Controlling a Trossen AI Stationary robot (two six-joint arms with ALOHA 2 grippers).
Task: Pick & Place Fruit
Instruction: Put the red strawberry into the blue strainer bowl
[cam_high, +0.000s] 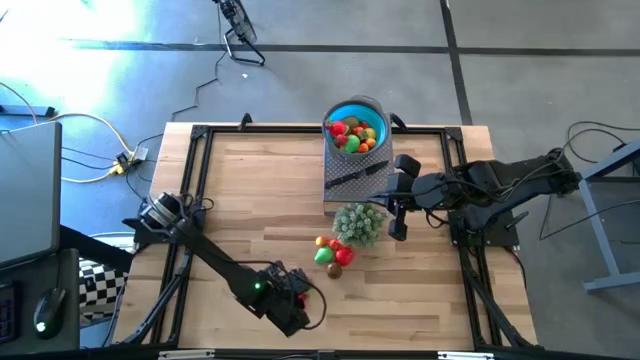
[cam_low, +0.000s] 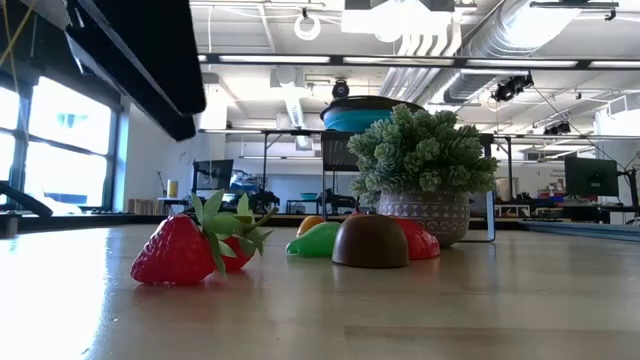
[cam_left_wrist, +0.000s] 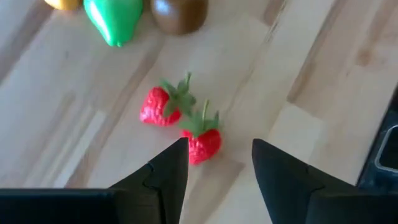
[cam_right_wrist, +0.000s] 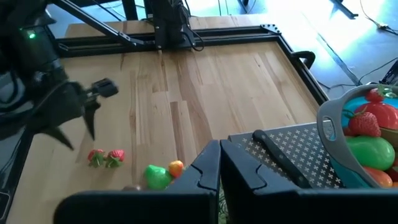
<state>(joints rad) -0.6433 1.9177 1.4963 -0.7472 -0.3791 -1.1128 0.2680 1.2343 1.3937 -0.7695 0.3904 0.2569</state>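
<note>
Approach is the step in hand: the left tool (cam_left_wrist: 214, 165) hovers with fingers spread just above two strawberries (cam_left_wrist: 180, 118) lying on the bench (cam_high: 250, 180), holding nothing. The next move, I judge, calls for lowering around one berry and pinching it. More loose fruits (cam_high: 333, 253) lie beside the potted plant (cam_high: 360, 222). The blue bowl (cam_high: 356, 126) holds many fruits. The right tool (cam_right_wrist: 219, 163) waits near the plant, pressed together.

Red strawberries (cam_left_wrist: 180, 124) (green leaves), green fruit (cam_left_wrist: 112, 18), brown fruit (cam_left_wrist: 179, 14), blue bowl (cam_high: 356, 112).
</note>
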